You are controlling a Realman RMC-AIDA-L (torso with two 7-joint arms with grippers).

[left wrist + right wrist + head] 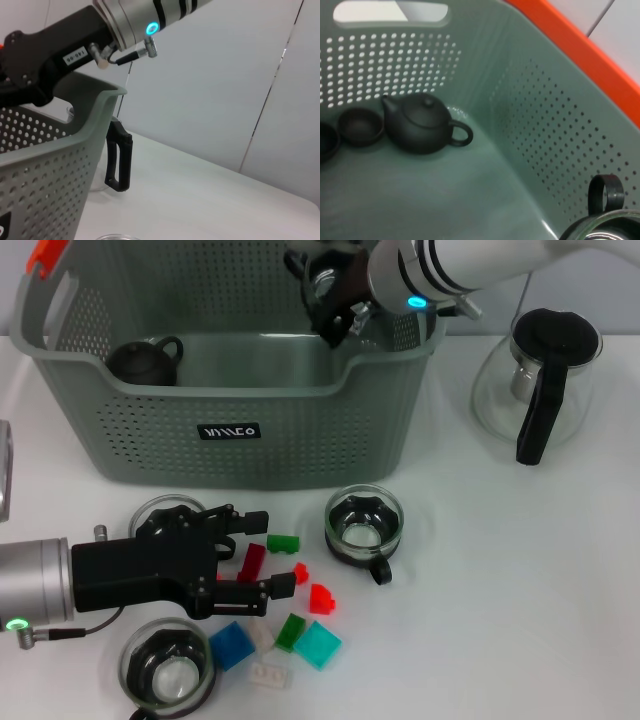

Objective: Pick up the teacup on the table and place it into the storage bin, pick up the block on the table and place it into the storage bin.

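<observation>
Head view: right gripper (335,302) (holding teacup (325,282)) above storage bin (230,410).

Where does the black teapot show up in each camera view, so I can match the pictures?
Head view: the teapot sits inside the bin, in its far left corner.
Left wrist view: not in it; only the bin's wall shows.
Right wrist view: the teapot stands on the bin floor beside a small dark cup.
Shared landmark: the bin's perforated grey-green wall.
</observation>
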